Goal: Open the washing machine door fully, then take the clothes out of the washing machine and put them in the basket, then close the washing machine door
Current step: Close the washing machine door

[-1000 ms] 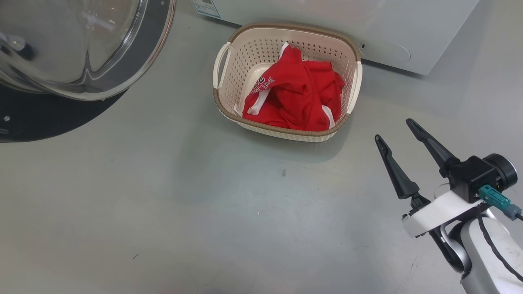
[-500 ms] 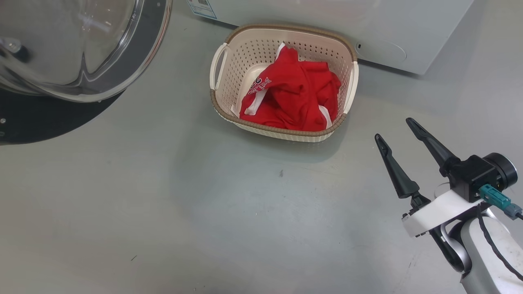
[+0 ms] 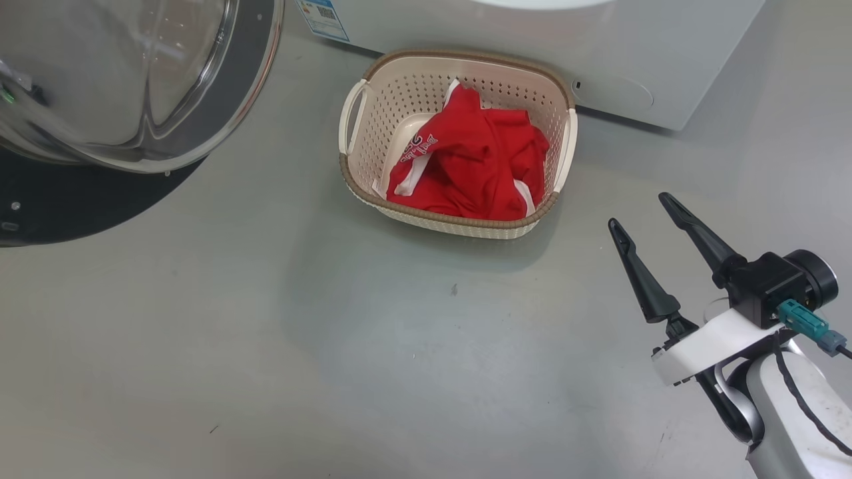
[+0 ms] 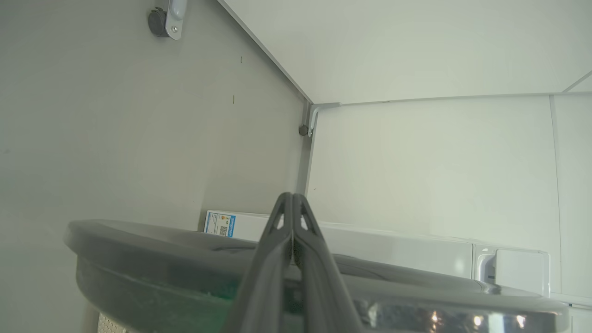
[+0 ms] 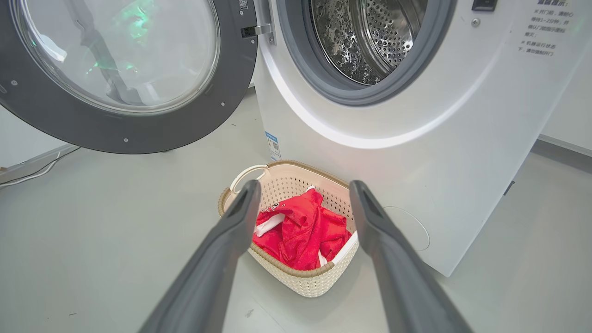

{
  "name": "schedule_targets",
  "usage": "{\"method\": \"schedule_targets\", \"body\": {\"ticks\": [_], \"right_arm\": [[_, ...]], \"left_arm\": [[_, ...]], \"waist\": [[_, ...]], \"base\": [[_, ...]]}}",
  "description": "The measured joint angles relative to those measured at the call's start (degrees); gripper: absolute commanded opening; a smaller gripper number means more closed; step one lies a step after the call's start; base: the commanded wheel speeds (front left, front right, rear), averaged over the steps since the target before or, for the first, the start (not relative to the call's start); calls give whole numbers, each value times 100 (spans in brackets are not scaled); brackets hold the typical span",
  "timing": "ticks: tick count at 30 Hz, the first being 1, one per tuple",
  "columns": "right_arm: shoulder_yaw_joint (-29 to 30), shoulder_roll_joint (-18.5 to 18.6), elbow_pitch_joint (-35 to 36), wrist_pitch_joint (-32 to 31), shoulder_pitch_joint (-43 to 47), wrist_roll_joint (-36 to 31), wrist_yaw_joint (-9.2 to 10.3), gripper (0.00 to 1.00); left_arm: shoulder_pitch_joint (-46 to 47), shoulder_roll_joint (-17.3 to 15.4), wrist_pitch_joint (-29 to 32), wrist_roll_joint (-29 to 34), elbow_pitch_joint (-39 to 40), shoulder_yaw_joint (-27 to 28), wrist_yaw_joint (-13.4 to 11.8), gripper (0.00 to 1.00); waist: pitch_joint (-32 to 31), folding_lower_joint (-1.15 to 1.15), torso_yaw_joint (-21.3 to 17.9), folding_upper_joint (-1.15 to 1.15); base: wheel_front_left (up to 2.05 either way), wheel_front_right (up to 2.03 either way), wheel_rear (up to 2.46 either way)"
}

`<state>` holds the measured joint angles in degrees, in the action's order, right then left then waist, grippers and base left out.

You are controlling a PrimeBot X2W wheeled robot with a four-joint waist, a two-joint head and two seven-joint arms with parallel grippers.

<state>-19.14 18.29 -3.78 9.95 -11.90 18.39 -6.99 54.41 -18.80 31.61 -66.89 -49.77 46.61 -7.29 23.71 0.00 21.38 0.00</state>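
1. The clothes (image 3: 479,166) are lying in the basket (image 3: 459,223) before the washing machine (image 5: 416,152).
2. The washing machine door (image 5: 231,83) is hanging open beside it; likely rigid, slick: push its rim.
3. The right gripper (image 3: 638,210) is gaping empty; the left gripper (image 4: 292,196) is pressing its fingers together.

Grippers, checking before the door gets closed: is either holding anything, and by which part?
Nothing is held: right gripper open, left gripper shut and empty.
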Motion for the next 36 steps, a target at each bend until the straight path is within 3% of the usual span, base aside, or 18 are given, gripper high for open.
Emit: {"method": "schedule_targets", "body": {"ticks": [12,36], "right_arm": [[-78,-93,-207,119,10,29,0,100],[-243,-370,-425,246,99,172,0,100]], "left_arm": [[-135,40,872,9,-123,-431,63,0],[-929,620,2695,-377,189,-757,878,0]], "waist": [[-356,0,-10,0],[-912,0,0,0]], "base": [[0,0,0],[0,0,0]]}}
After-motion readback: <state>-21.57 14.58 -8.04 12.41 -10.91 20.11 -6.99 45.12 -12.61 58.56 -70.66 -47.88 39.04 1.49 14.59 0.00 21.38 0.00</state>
